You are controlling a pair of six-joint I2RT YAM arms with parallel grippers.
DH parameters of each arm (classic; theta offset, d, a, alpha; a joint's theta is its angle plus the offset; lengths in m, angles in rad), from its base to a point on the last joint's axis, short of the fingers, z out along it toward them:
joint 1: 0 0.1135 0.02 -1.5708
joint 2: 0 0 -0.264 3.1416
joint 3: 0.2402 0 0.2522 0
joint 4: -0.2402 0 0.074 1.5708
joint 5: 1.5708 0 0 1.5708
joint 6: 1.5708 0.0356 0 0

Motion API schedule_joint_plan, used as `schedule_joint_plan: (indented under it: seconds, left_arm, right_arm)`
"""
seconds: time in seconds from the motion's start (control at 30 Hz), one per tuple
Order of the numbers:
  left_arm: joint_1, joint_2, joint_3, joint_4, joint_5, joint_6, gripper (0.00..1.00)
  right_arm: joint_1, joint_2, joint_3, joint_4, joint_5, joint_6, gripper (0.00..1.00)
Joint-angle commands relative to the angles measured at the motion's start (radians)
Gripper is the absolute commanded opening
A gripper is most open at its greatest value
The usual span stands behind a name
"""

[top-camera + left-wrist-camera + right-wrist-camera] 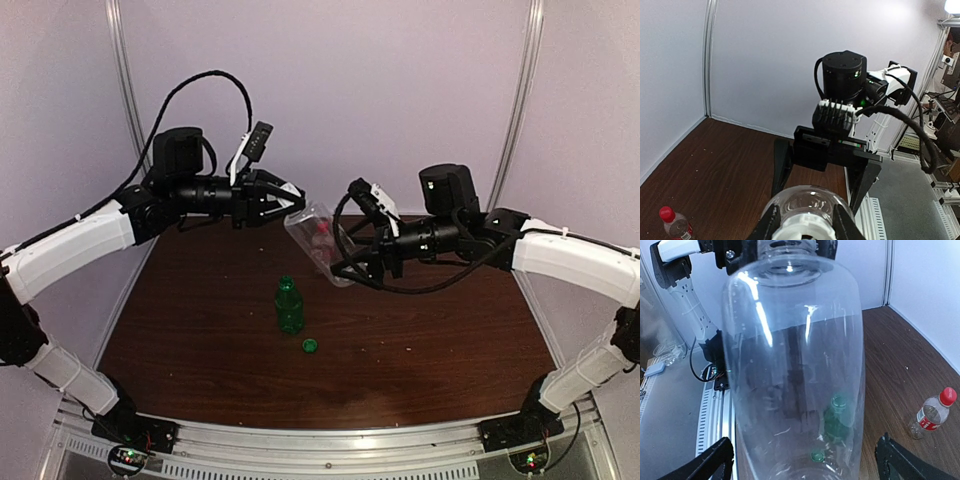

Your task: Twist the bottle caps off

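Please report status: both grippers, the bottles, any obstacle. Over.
Left gripper shut on white cap of big clear bottle. Right gripper wide around its body. Green bottle open, green cap beside. Nothing blocking.

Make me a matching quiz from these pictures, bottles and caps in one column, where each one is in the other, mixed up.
Things:
1. green bottle
2. green cap
3. big clear bottle
4. small red-capped bottle

Places:
A. held up in the air between the left claw and the right claw
B. lying loose on the table, just beside a bottle
C. standing on the table with its cap on, away from the others
D. standing on the table with its neck open

Pairs: 1-D, 2-B, 3-A, 4-C
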Motion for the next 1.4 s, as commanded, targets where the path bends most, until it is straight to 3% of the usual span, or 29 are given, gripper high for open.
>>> schedule_joint_plan:
  seconds: [0.0, 0.3, 0.7, 0.8, 0.97, 1.17, 1.37]
  left_arm:
    - [-0.036, 0.025, 0.001, 0.11, 0.048, -0.024, 0.06]
    - [-0.065, 0.054, -0.016, 0.165, 0.06, -0.056, 0.05]
    - [-0.066, 0.072, -0.056, 0.227, 0.071, -0.085, 0.06]
    - [-0.067, 0.063, -0.088, 0.272, 0.064, -0.096, 0.15]
    - [-0.067, 0.046, -0.162, 0.458, 0.056, -0.185, 0.41]
    - [-0.067, 0.05, -0.21, 0.635, 0.055, -0.294, 0.66]
    - [-0.067, 0.06, -0.245, 0.768, 0.068, -0.384, 0.72]
  right_arm:
    - [-0.005, 0.033, 0.027, 0.022, -0.066, 0.027, 1.0]
    - [-0.005, 0.051, 0.021, 0.053, -0.093, 0.033, 0.95]
    - [-0.006, 0.053, 0.005, 0.071, -0.13, 0.018, 0.7]
    - [-0.005, 0.041, -0.015, 0.088, -0.146, 0.015, 0.62]
    - [-0.005, 0.037, -0.052, 0.108, -0.214, 0.017, 0.55]
    - [-0.005, 0.022, -0.101, 0.15, -0.269, 0.035, 0.52]
    - [-0.005, 0.007, -0.137, 0.19, -0.309, 0.058, 0.52]
